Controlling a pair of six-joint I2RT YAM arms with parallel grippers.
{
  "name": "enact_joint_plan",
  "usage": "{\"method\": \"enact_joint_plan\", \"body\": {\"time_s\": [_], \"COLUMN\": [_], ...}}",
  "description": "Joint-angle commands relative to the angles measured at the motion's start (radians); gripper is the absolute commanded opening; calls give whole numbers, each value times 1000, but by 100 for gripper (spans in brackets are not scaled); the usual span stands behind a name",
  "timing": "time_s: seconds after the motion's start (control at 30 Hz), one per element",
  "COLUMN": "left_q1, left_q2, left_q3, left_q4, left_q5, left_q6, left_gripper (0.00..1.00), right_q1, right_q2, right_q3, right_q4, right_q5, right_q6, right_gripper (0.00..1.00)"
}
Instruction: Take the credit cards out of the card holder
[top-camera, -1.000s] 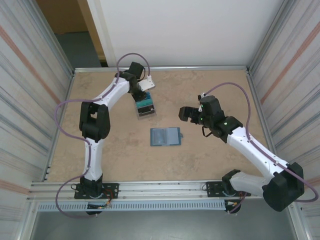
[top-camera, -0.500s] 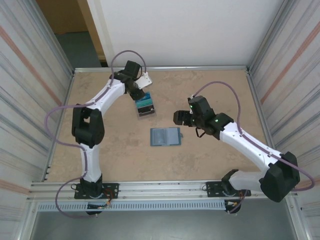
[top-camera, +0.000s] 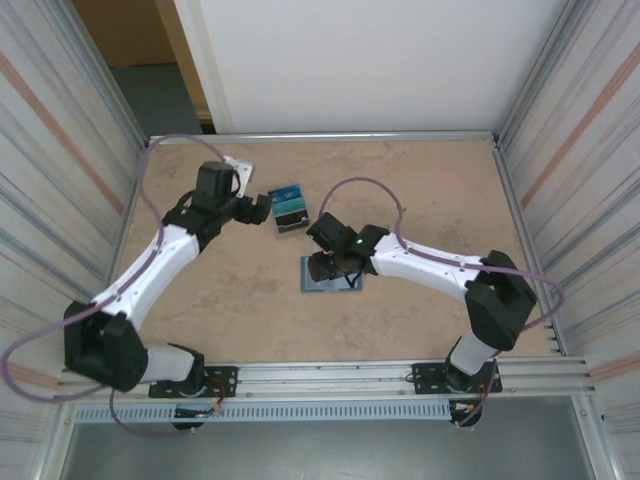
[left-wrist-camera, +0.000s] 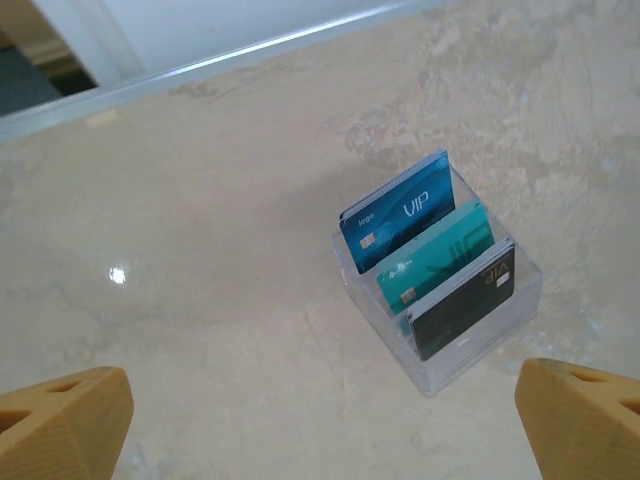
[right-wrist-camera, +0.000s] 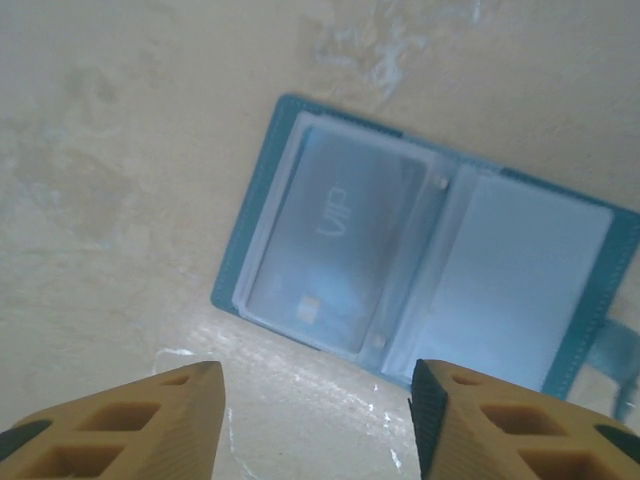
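My right hand (right-wrist-camera: 315, 400), parted and empty, hovers over the open wallet (right-wrist-camera: 440, 265), centre of its wrist view; the pocketed card (right-wrist-camera: 335, 235) runs lower-left to upper-right. My left hand (top-camera: 262, 207), released, is farther off.

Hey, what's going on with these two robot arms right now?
The right end effector hovers open over the card holder, which lies unfolded on the table with one VIP card in its sleeve. The left end effector is open near a clear box holding three upright credit cards.
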Motion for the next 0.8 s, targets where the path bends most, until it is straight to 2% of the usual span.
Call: {"method": "enact_joint_plan", "body": {"time_s": [0.0, 0.1, 0.2, 0.4, 0.53, 0.77], "left_q1": [6, 6, 6, 5, 6, 6], "left_q2": [-96, -151, -170, -167, -153, -140], "left_q3": [-113, -205, -265, -307, -306, -307], "left_q4": [163, 207, 236, 255, 256, 256], "left_q5": [-8, -8, 13, 36, 45, 58], "left_q6": [-212, -284, -332, -374, -381, -386], "left_gripper": [99, 99, 99, 99, 99, 99], "right_q1": [15, 19, 19, 18, 18, 12], "right_q2": [73, 135, 184, 254, 283, 305], "right_q3": [54, 86, 115, 147, 149, 129], "right_q4": [-42, -39, -40, -43, -33, -23], "right_q5": [-15, -14, -12, 6, 0, -5], "right_q6": [-19, -33, -43, -55, -56, -47], "right_gripper": [47, 41, 47, 48, 54, 54]}}
